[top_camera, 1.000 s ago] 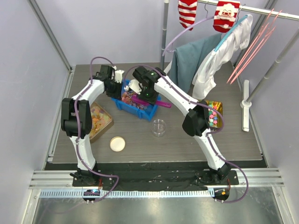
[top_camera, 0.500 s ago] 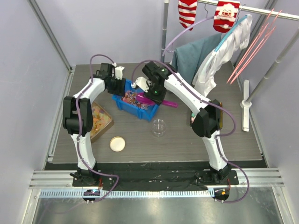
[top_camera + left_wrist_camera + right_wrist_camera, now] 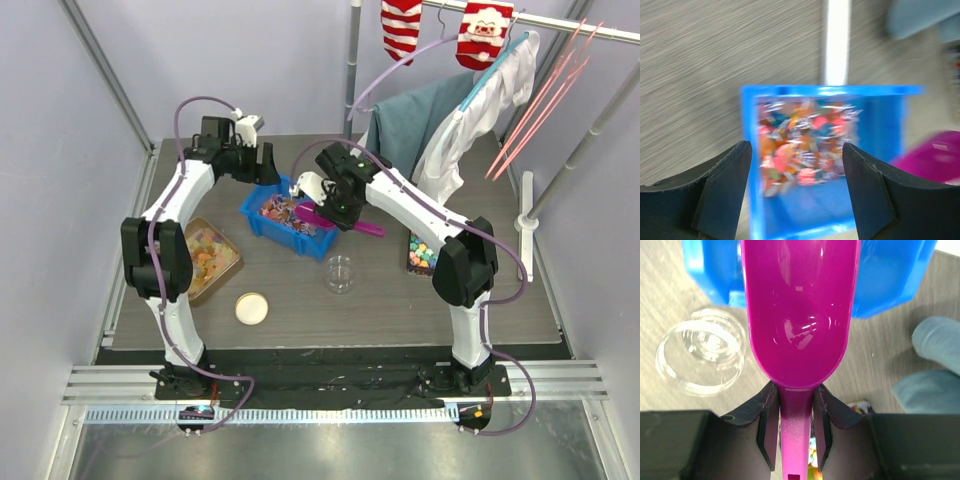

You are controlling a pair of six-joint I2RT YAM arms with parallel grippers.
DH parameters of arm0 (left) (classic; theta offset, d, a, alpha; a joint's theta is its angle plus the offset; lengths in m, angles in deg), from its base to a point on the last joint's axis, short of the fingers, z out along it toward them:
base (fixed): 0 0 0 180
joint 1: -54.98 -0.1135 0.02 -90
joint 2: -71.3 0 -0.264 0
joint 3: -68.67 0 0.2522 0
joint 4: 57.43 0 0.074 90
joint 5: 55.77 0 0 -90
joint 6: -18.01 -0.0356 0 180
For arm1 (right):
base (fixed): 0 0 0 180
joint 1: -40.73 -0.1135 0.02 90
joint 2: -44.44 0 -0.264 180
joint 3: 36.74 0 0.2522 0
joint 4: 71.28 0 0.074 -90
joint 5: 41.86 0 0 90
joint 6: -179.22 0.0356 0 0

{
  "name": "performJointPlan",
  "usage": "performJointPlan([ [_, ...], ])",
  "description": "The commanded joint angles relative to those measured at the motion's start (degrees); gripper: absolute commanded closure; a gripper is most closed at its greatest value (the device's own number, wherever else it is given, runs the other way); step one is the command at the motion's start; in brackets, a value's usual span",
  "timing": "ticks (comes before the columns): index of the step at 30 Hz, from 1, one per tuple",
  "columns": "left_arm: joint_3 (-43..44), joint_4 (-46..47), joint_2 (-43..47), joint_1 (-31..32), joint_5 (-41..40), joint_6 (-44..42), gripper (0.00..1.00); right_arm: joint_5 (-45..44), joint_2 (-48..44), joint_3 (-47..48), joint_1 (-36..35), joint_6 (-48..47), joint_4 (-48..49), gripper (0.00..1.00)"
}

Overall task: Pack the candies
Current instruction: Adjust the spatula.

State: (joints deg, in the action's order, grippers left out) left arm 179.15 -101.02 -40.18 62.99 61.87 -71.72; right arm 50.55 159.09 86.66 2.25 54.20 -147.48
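While the left gripper [image 3: 795, 154] hangs open above the candies [image 3: 807, 142] in the blue bin [image 3: 881, 135], the right gripper [image 3: 795, 410] clamps a magenta scoop [image 3: 800, 315] by its handle

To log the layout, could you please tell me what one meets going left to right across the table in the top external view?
Tray of orange gummies → blue bin holding the candies → tray of multicoloured sweets → white bar.
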Motion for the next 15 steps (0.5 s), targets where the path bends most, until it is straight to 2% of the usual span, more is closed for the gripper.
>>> performJointPlan([
  [1, 0.4, 3.4, 4.3, -0.2, 10.5, 4.8, 0.23, 0.4, -3.2, -0.4, -0.1, 2.1, 7.3, 0.99],
  [15, -1.2, 3.6, 2.0, 2.3, 13.1, 6.4, 0.28, 4.4, -6.6, 1.6, -0.8, 5.4, 13.0, 0.99],
])
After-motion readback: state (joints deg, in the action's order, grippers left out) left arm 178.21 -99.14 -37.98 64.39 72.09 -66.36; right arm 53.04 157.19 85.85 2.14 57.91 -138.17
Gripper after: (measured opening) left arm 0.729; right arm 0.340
